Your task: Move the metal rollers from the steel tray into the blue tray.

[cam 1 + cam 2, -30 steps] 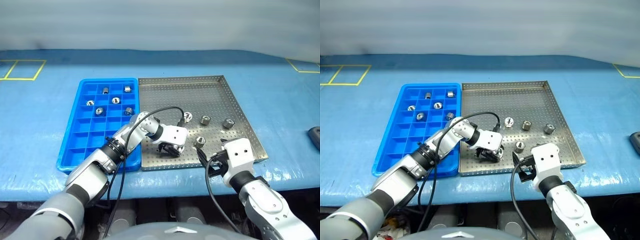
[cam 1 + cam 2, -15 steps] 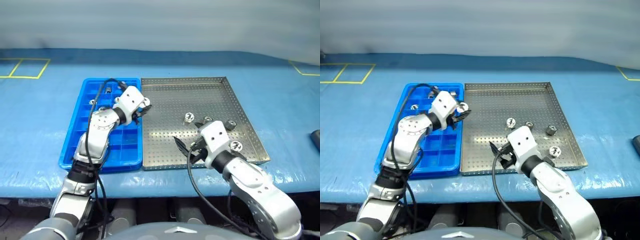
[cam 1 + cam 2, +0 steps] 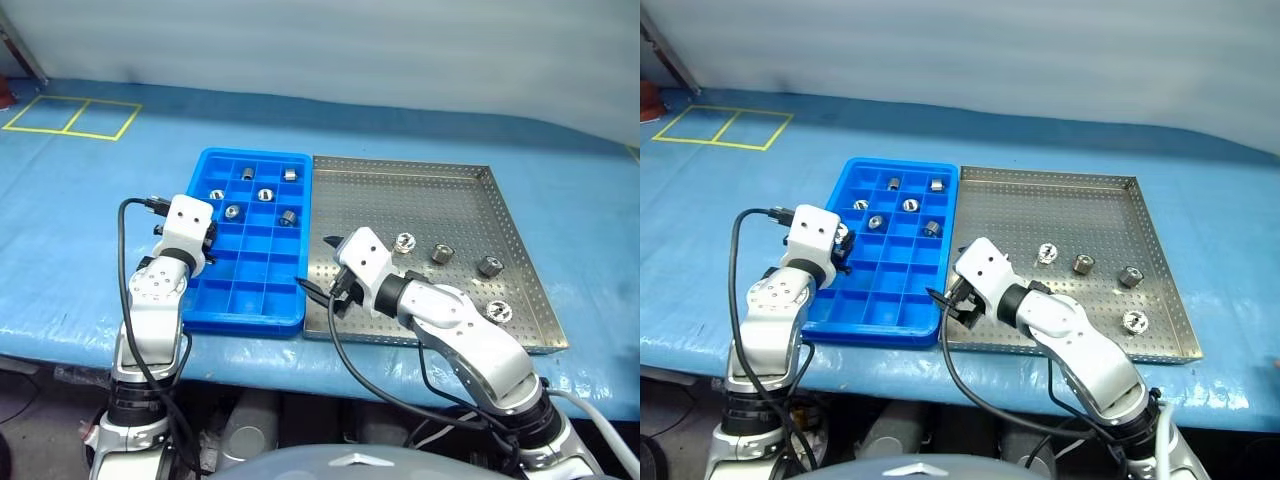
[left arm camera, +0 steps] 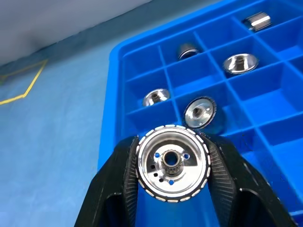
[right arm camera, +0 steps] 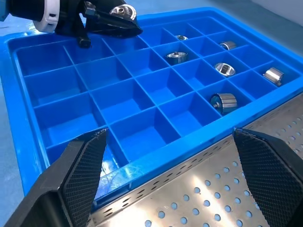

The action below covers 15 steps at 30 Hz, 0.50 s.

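In the head views, the left gripper [image 3: 203, 245] hangs over the left edge of the blue tray [image 3: 255, 310], the right gripper [image 3: 952, 300] sits at the seam between that tray and the steel tray [image 3: 370, 220], and four metal rollers [image 3: 443, 253] lie loose on the perforated floor. In the left wrist view, the left gripper's fingers [image 4: 120, 179] are clamped on a flanged roller [image 4: 172, 162] above the compartments, five of which hold a roller each. In the right wrist view, the right gripper's fingers [image 5: 83, 165] stand spread wide and empty over the blue tray's near rim.
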### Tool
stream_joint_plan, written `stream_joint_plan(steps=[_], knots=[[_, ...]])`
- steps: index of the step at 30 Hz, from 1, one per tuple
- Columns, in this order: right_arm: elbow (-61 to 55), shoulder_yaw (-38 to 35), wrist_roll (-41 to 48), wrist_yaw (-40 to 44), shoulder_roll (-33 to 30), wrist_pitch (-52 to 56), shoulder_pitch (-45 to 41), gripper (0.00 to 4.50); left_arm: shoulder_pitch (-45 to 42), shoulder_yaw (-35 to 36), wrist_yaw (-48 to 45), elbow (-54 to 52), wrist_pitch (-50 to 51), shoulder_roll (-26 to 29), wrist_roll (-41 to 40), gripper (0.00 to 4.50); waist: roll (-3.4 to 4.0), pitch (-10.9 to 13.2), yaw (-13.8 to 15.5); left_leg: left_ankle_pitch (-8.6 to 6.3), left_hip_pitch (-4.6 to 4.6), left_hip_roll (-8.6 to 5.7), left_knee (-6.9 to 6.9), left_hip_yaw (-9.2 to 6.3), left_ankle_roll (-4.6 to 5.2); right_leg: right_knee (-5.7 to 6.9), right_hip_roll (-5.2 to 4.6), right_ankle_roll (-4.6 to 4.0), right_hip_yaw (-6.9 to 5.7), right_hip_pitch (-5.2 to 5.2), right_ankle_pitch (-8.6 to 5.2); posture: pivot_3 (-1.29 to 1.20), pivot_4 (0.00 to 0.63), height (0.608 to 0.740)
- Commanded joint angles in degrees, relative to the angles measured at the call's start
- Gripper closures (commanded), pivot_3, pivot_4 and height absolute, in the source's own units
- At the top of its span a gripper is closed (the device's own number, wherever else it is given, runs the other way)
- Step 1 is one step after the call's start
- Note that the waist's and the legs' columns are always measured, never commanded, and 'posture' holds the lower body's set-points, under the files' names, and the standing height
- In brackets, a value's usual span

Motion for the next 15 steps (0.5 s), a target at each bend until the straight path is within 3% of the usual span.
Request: stream_joint_plan(steps=[1,7,15], knots=[[-1.0,-0.7,-0.4,0.6,0.4,-1.8,-0.1,0.0,-0.6,0.4,1.2,-2.2,-0.1,0.0,-0.5,2.8,-0.01,0.0,0.3,0.0,0.0,0.0,0.0,0.0,0.0,0.0,0.0,0.0,-0.01,0.0,0.0,0.31,0.15,0.74],[-1.9,-1.0,-0.8,-0.3,1.1,-1.6,1.0,0.0,-2.4,0.2,2.0,3.0,-1.4,0.5,-1.9,2.8,-0.01,0.0,0.9,0.0,-0.02,0.02,-0.04,0.01,0.0,0.0,-0.03,-0.04,-0.03,-0.05,-0.02,0.27,0.15,0.74],[-5.5,-3.3,-1.2,-3.1,1.5,0.3,5.0,0.0,-7.5,-2.0,-0.7,1.9,-5.9,-0.2,-5.9,0.1,-0.01,0.0,1.0,0.0,-0.09,0.02,-0.05,-0.02,0.0,-0.04,-0.07,-0.06,-0.08,-0.06,-0.02,0.22,0.15,0.74]])
